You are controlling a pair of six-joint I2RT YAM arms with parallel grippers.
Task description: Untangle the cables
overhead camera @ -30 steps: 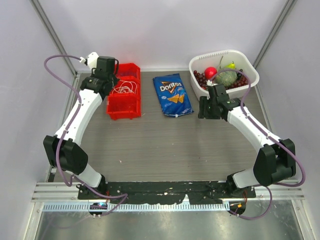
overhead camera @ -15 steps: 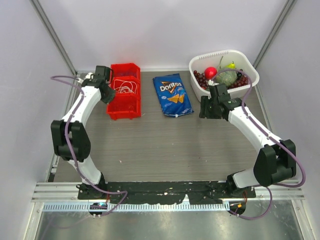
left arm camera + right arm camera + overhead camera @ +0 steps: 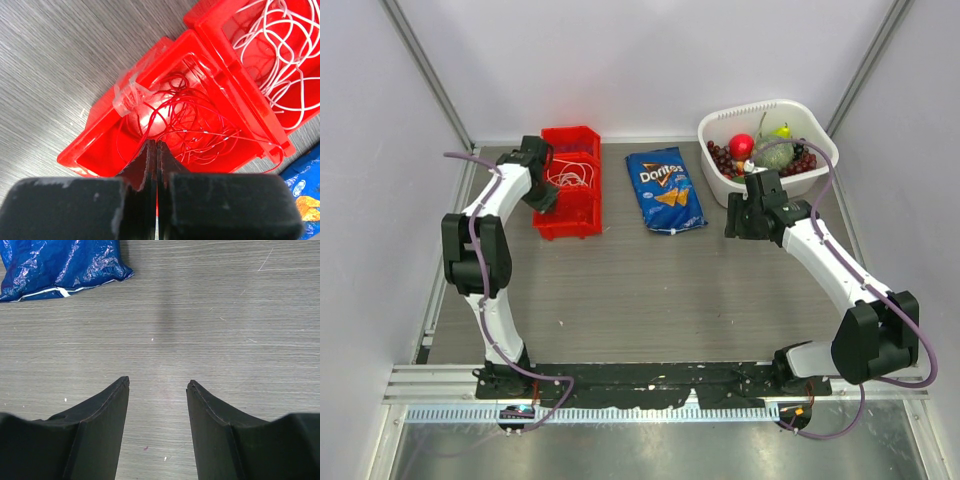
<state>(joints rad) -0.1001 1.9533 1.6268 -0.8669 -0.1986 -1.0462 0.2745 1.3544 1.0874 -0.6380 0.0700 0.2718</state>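
Hardly begun, by my reading: on the desk [image 3: 640, 300], the red bin [image 3: 570, 228] at 11 o'clock holds all the cables [image 3: 570, 178] in 2 compartments. The white cables [image 3: 280, 55] loop densely in the far one and the red cables [image 3: 200, 130] lie knotted in the near one, with none laid out apart. The left jaws are pressed together above the red bundle, no strand visibly pinched. The right jaws stand apart over the desk at 2 o'clock, holding nothing. Every strand is left to separate.
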